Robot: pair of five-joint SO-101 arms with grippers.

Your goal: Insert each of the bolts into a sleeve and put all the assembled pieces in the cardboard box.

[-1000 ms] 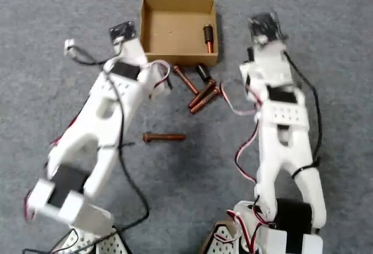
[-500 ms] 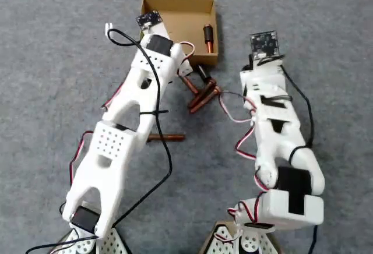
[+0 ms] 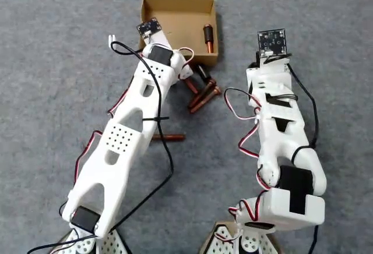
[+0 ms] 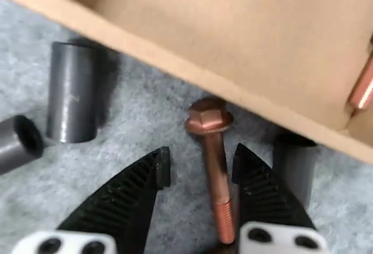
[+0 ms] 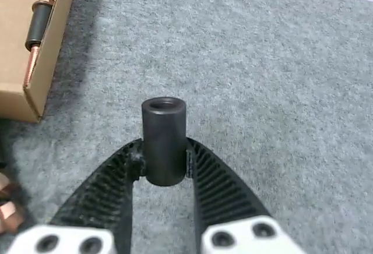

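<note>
My left gripper (image 4: 201, 161) is open and low over the carpet, its jaws on either side of a copper bolt (image 4: 214, 172) that lies just outside the cardboard box (image 4: 192, 67). In the high view this gripper (image 3: 185, 71) sits at the box's front wall (image 3: 178, 59), beside a small heap of bolts (image 3: 204, 95). Dark sleeves (image 4: 72, 92) lie close by. My right gripper (image 5: 164, 155) is shut on an upright dark sleeve (image 5: 165, 140), right of the box. One assembled bolt and sleeve (image 3: 208, 37) lies inside the box.
A single bolt (image 3: 169, 138) lies on the grey carpet nearer the arm bases, partly under the left arm. Another sleeve (image 3: 201, 71) rests against the box's front. The carpet to the right of the right arm (image 3: 280, 120) is open.
The left arm has swung from the left side across to the box's front and stretched out over the bolts. The right arm's wrist has shifted slightly right and back.
</note>
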